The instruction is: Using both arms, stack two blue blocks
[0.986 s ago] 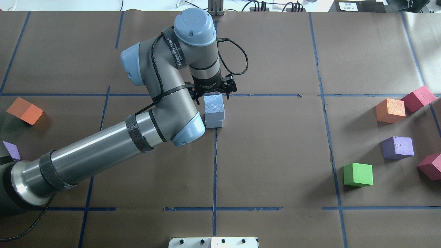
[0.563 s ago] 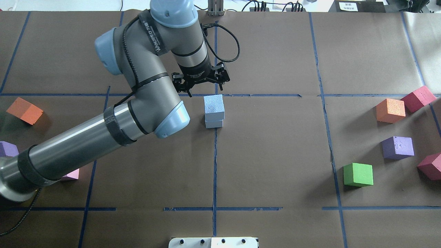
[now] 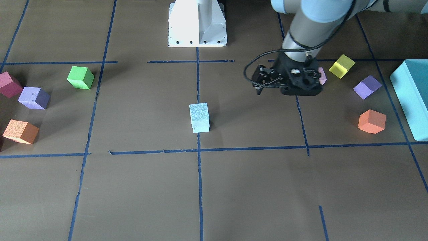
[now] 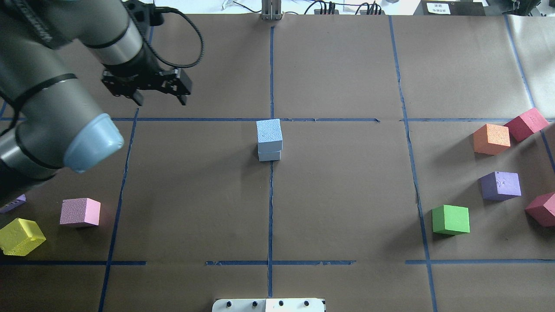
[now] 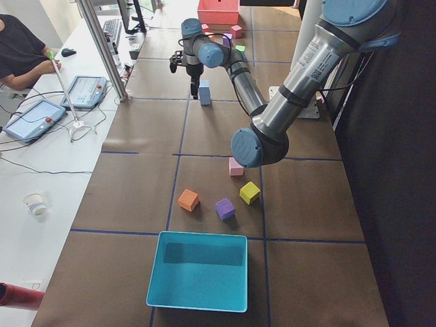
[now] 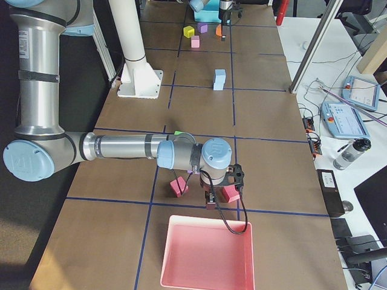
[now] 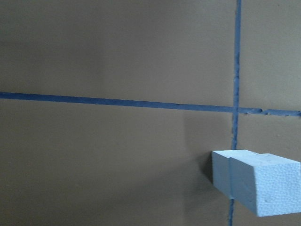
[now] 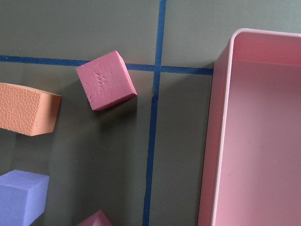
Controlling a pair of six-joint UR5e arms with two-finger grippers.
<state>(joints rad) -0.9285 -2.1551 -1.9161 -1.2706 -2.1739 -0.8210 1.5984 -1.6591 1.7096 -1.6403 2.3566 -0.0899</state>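
Note:
The two pale blue blocks stand stacked at the table's centre, the upper block [image 4: 269,133] squarely on the lower block [image 4: 269,155]. The stack also shows in the front view [image 3: 199,117] and at the lower right of the left wrist view [image 7: 256,181]. My left gripper [image 4: 160,100] is open and empty, well to the left of the stack and above the table; it also shows in the front view [image 3: 287,88]. My right gripper [image 6: 221,199] shows only in the right side view, low among red cubes near a pink tray; it is open.
Green [image 4: 451,219], purple [image 4: 501,185], orange [image 4: 491,138] and red [image 4: 526,123] cubes lie at the right. Pink [image 4: 80,212] and yellow [image 4: 21,236] cubes lie at the near left. A teal box [image 3: 411,97] and a pink tray [image 8: 263,141] sit at the table's ends.
My left gripper has moved away from the stack, far to the left in the overhead view. The two blue blocks have stayed stacked and still.

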